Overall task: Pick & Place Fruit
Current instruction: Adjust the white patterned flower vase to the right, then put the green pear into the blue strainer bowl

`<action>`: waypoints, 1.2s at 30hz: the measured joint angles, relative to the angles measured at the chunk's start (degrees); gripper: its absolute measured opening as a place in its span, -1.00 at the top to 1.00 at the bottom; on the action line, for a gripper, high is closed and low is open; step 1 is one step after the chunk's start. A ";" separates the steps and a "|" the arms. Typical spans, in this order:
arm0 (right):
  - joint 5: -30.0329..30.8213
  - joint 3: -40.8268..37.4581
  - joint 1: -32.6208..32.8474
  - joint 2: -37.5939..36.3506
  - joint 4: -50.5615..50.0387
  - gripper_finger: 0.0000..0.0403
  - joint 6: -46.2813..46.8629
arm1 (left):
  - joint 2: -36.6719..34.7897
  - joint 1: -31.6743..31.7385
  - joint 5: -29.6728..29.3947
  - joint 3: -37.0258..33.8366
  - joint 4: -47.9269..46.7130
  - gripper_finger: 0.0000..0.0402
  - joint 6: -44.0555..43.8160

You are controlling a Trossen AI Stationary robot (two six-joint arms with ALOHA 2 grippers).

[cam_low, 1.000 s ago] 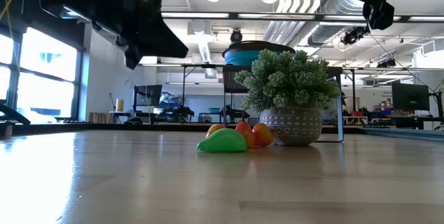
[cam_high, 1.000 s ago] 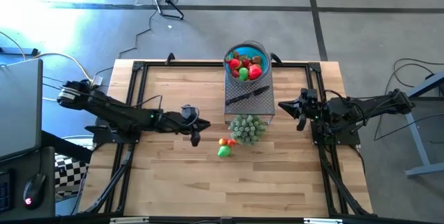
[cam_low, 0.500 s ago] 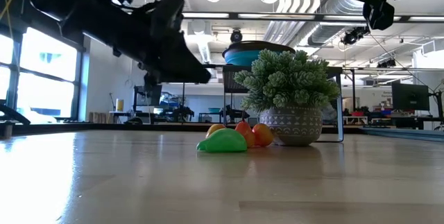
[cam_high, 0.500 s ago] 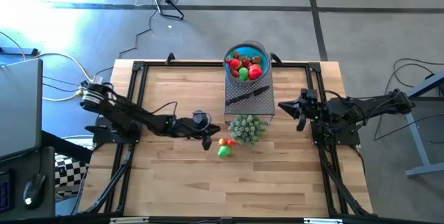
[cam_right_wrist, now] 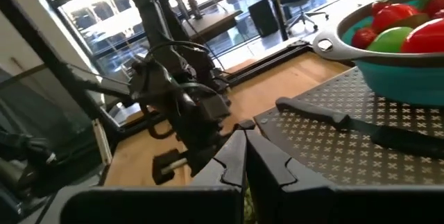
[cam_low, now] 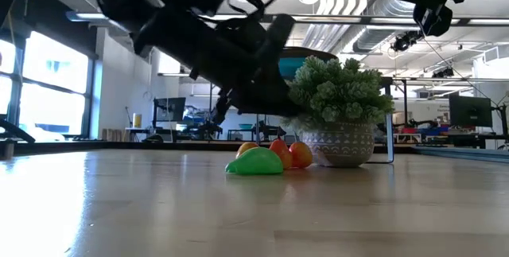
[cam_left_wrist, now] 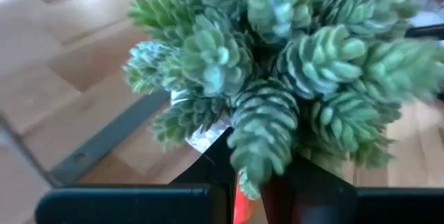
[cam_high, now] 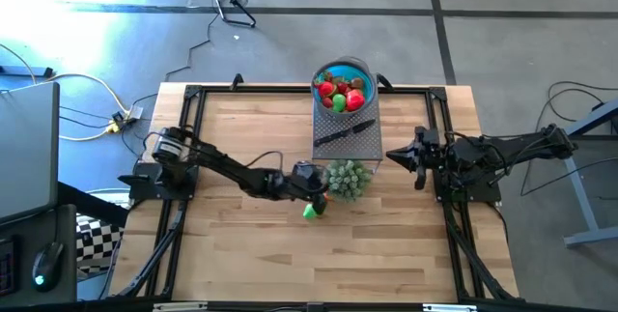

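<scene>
A few small fruits lie on the wooden table beside the potted plant (cam_high: pixel 344 179): a green one (cam_high: pixel 310 212) (cam_low: pixel 254 162), a red one (cam_low: pixel 278 153) and an orange one (cam_low: pixel 301 154). My left gripper (cam_high: pixel 320 194) (cam_left_wrist: pixel 250 182) hangs just above them, slanting down, close against the plant's leaves (cam_left_wrist: pixel 263 148). Its fingers stand a narrow gap apart, and red shows through that gap. More fruit fills the blue bowl (cam_high: pixel 323 70) at the far edge. My right gripper (cam_high: pixel 394 153) (cam_right_wrist: pixel 244 158) waits shut at the right, above the table.
A black-handled knife (cam_high: pixel 343 135) (cam_right_wrist: pixel 347 123) lies on a grey patterned raised stand between the bowl and the plant. A black frame (cam_high: pixel 193 95) runs along the table's edges. There is bare wood to the near side of the fruits.
My left gripper has reached out toward the table's right edge and sunk, coming from the table's left half up to the fruits beside the plant. In the high view it now covers the red and orange fruits. The fruits have not moved.
</scene>
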 joint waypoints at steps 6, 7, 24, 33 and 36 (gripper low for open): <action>-2.66 0.00 0.00 -0.45 0.05 0.99 -0.09 | 3.28 -0.35 -4.43 5.15 -5.67 0.78 -3.74; -3.04 0.00 0.00 -0.45 0.11 0.99 -0.10 | 3.73 -0.33 -4.34 5.85 -5.20 0.78 -3.76; -7.08 0.00 0.00 -0.51 -0.11 0.99 -1.16 | 9.50 -0.87 -3.87 14.28 -6.01 0.78 -3.82; -7.06 0.00 0.02 -0.51 -0.09 0.99 -1.57 | 4.34 -2.66 -4.13 14.26 -21.19 0.78 -6.53; -7.06 0.00 0.01 -0.51 -0.09 0.99 -1.57 | 1.94 -2.71 -4.15 14.26 -24.09 0.78 -4.80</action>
